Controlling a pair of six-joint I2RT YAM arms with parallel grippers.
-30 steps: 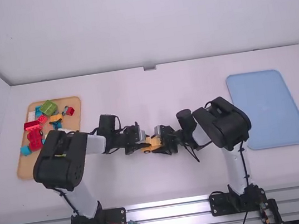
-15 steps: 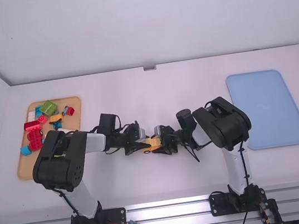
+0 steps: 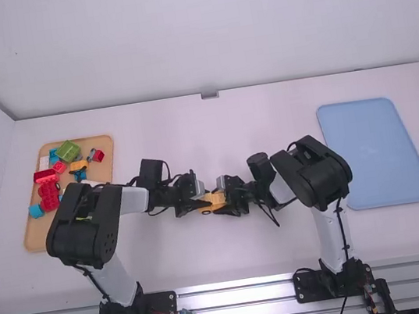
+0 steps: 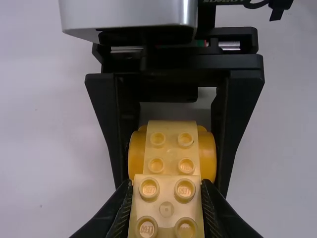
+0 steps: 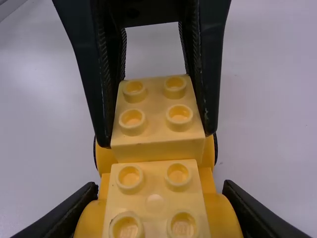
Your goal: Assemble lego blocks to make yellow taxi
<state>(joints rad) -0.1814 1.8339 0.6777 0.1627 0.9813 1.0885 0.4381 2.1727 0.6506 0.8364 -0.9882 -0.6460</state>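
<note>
Honestly, I'd brace the worktop (image 3: 224,257) side first: keep the yellow wheeled base (image 5: 207,180) level, then squeeze the raised yellow block (image 5: 157,149) straight down, no twisting, so the studs (image 5: 132,118) seat evenly. Right tool (image 5: 159,198) pinches the base's near end; left tool (image 4: 166,191) pinches the block, above its other end.

White links (image 3: 118,286), bulky black joints (image 3: 85,235), thin looping cables (image 3: 342,224), black bases (image 3: 134,311).
</note>
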